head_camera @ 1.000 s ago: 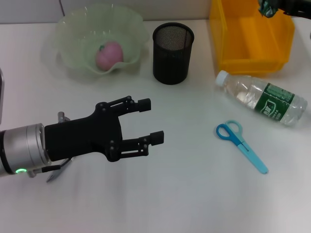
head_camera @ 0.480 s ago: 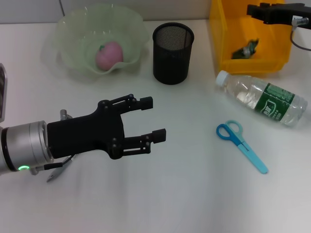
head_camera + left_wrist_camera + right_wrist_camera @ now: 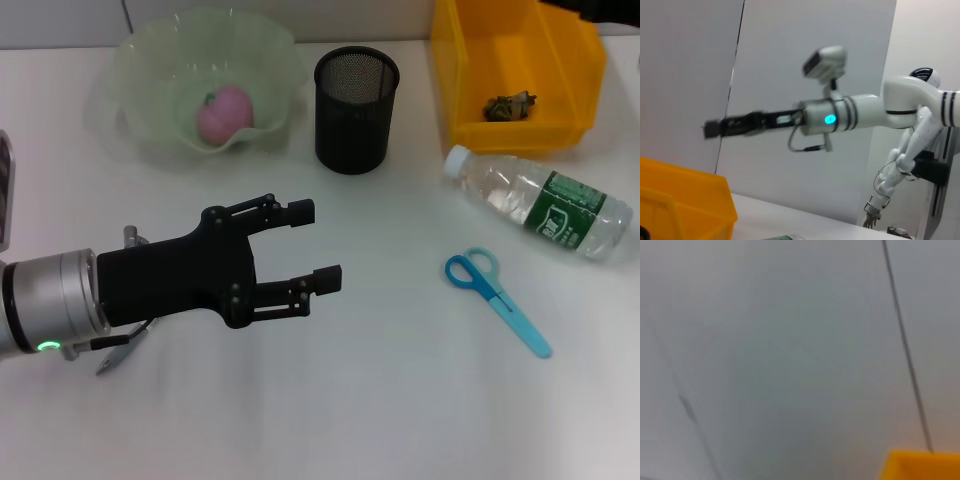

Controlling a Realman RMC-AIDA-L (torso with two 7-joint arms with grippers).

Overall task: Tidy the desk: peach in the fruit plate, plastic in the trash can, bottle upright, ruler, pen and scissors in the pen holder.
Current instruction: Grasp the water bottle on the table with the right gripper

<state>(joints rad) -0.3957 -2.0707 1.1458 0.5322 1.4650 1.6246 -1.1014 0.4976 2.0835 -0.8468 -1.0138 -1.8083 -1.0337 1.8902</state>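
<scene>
Peach (image 3: 224, 110): pink, sitting inside the pale green fruit plate (image 3: 140, 70) at the far left of the worktop (image 3: 400, 400).
Plastic (image 3: 508, 104): a dark crumpled scrap, lying on the floor of the yellow trash can (image 3: 470, 90) at the far right.
Bottle (image 3: 540, 203): clear, with a green label and white cap, lying on its side just in front of the trash can, cap pointing toward the pen holder.
Scissors (image 3: 497, 287): blue-handled, lying flat on the worktop near the bottle, blades pointing toward the robot's right.
Pen holder (image 3: 356, 96): black mesh cup, standing upright between the fruit plate and the trash can (contents cannot be made out).
Left gripper (image 3: 312, 246): hovering over the worktop at the near left, fingers spread wide apart and holding nothing, pointing toward the scissors.
Item under left arm: a grey metallic object (image 3: 122, 352) is showing partly beneath the wrist (too hidden to identify).
Right gripper (image 3: 712, 128): showing only in the left wrist view, raised high above the trash can; its fingers are apart.
Obstructions: nothing is lying between the left gripper and the scissors.
</scene>
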